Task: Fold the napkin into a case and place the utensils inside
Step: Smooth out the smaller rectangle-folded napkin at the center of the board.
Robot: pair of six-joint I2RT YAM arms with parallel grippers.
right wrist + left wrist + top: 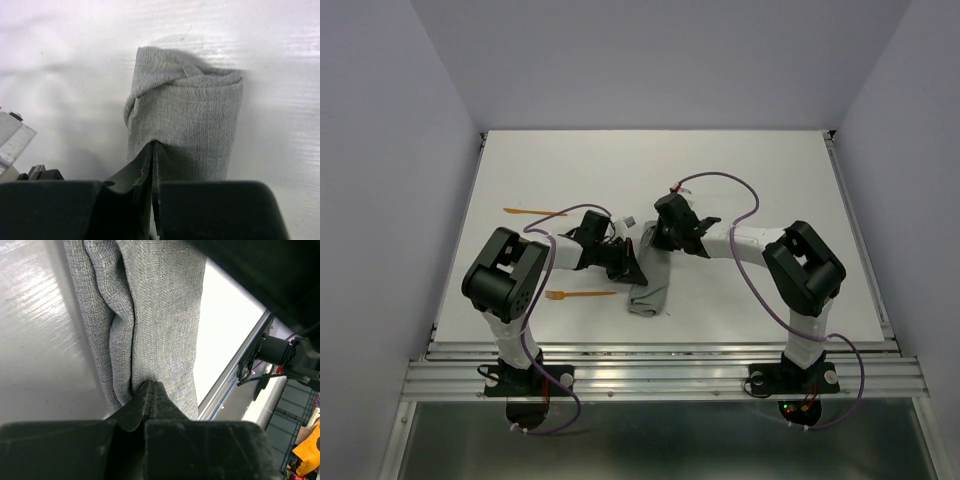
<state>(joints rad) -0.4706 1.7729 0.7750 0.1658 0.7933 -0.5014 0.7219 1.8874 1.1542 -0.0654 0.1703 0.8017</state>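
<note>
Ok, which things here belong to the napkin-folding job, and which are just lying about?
Job: napkin, pinched by left gripper and right gripper; orange fork; second orange utensil.
Just there: purple cables; metal rail at the near edge.

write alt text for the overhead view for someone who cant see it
At the middle of a white table, a robot's left gripper and right gripper both pinch a folded grey napkin lying as a narrow strip. An orange fork and another orange utensil lie untouched to its left.
</note>
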